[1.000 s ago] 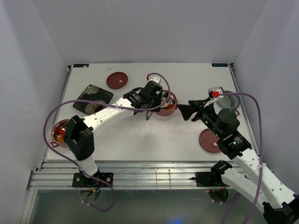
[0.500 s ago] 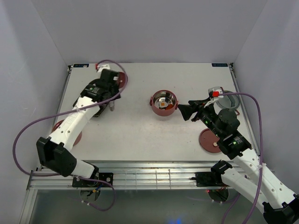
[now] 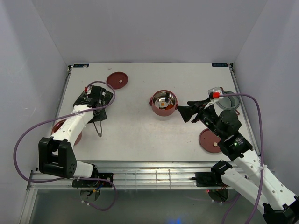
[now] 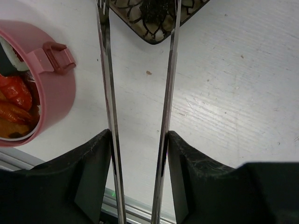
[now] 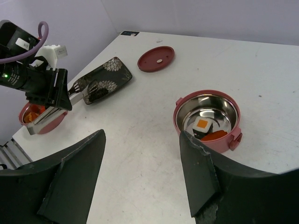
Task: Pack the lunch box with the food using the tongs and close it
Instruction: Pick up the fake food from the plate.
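Thin silver tongs [image 4: 107,84] run up between the fingers of my left gripper [image 4: 139,140], which is shut on them; their two arms stand apart with nothing between the tips. In the top view the left gripper [image 3: 96,114] is over the floral plate, and the tongs' bent end points toward the near edge. One lunch box tier [image 4: 51,93] at the left holds orange-red food [image 4: 11,100]. The other tier [image 3: 164,110] stands mid-table with a white roll [image 5: 202,125] and an orange piece [image 5: 215,135]. My right gripper [image 5: 141,135] hangs open just right of that tier [image 5: 209,142].
A dark floral plate [image 3: 108,94] lies at the left, partly under the left wrist. One dark-red lid [image 3: 117,80] rests at the back, another [image 3: 210,140] at the right near the right arm. A grey round piece [image 3: 230,101] sits at the right edge.
The left arm has swung from the middle tier across to the left with the tongs, ending over the plate, beside the left tier. The right arm has hardly moved.
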`<state>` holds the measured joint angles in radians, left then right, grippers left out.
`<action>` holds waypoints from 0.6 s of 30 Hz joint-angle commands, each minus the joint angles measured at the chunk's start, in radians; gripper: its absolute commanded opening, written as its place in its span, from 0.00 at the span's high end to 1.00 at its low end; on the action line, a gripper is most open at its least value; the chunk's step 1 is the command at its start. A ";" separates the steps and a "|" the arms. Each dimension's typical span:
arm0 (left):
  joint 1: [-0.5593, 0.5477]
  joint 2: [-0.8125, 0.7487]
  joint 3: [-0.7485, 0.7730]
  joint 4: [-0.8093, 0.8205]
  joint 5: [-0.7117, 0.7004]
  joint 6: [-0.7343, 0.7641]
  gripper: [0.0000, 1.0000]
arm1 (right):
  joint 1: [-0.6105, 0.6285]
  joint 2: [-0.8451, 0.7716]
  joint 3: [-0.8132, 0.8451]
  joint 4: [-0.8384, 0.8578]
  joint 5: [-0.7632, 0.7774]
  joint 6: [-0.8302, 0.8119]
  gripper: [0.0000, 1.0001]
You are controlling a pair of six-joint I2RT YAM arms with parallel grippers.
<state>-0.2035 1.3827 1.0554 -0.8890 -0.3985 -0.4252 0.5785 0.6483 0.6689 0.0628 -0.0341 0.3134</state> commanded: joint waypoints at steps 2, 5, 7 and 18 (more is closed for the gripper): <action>0.010 -0.045 0.005 0.062 0.032 0.036 0.41 | 0.006 -0.018 -0.005 0.048 -0.003 0.003 0.30; 0.010 -0.050 0.012 0.070 0.038 0.046 0.41 | 0.006 -0.022 -0.005 0.048 -0.001 0.003 0.30; 0.010 -0.047 0.017 0.068 0.041 0.046 0.41 | 0.006 -0.021 -0.005 0.048 0.000 0.003 0.29; 0.009 -0.065 0.072 0.035 0.085 0.057 0.44 | 0.006 -0.015 -0.005 0.046 0.008 0.001 0.29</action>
<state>-0.1974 1.3617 1.0824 -0.8494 -0.3313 -0.3779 0.5785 0.6388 0.6628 0.0628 -0.0330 0.3138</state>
